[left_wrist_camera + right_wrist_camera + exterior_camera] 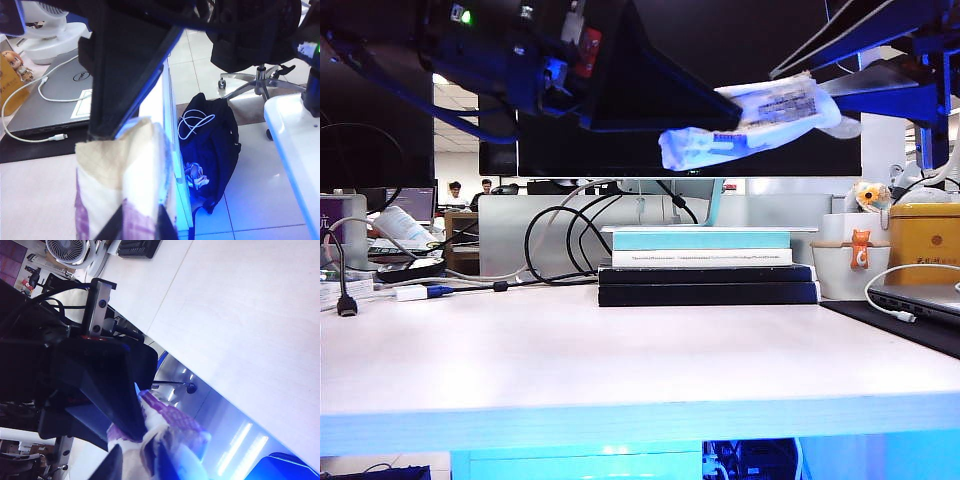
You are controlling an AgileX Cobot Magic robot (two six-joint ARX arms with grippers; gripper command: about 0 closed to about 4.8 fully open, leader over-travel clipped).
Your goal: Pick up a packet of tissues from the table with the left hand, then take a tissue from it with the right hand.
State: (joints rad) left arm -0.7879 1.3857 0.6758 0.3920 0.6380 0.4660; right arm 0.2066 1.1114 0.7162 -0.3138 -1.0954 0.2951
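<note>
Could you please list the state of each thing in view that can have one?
packet of tissues: held in the air above the table, lying roughly level.
left gripper: shut on one end of the packet.
right gripper: jaws at the packet's other end; grip unclear.
tissue: cream edge showing at the packet's end, not pulled free.
laptop: lid closed, white cable across it.

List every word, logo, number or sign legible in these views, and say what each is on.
Round logo on the grey laptop lid: it looks like "DELL", too small to be sure.
Printed label on the clear-plastic packet of tissues, held above the table between the left gripper and right gripper: blurred, unreadable.
Dark characters on the yellow box: unreadable.
Book spines in the stack: too small.
</note>
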